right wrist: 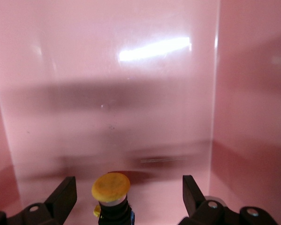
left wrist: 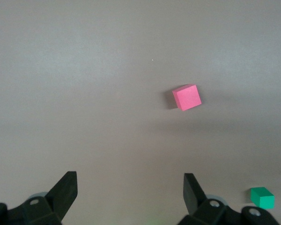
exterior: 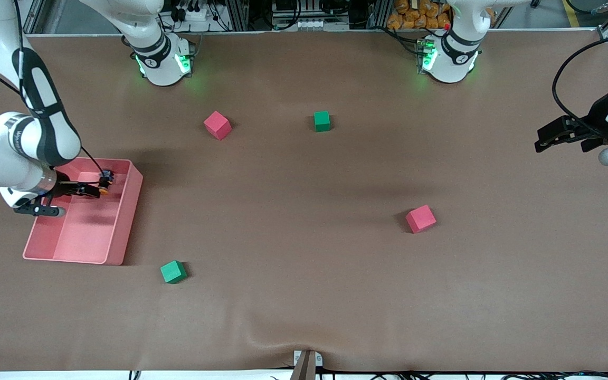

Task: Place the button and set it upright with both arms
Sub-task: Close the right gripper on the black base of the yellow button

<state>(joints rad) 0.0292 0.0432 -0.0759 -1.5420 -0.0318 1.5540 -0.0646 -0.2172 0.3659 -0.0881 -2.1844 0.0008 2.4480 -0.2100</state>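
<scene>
Front view: the right claw [exterior: 98, 188] reaches into the pink bin [exterior: 127, 221] at the right arm's end of the desk [exterior: 304, 295], by the button [exterior: 105, 183]. The left claw [exterior: 549, 138] waits over the desk's other end.

Left wrist view: left claw fingers [left wrist: 65, 190] spread wide, empty, above a red cube [left wrist: 187, 97].

Right wrist view: right claw fingers [right wrist: 65, 193] spread, the button between them, untouched.

The right gripper [exterior: 101, 186] is lowered, jaws spread wide; the left gripper [exterior: 541, 141] is held aloft, apparently waiting, likewise spread.
</scene>
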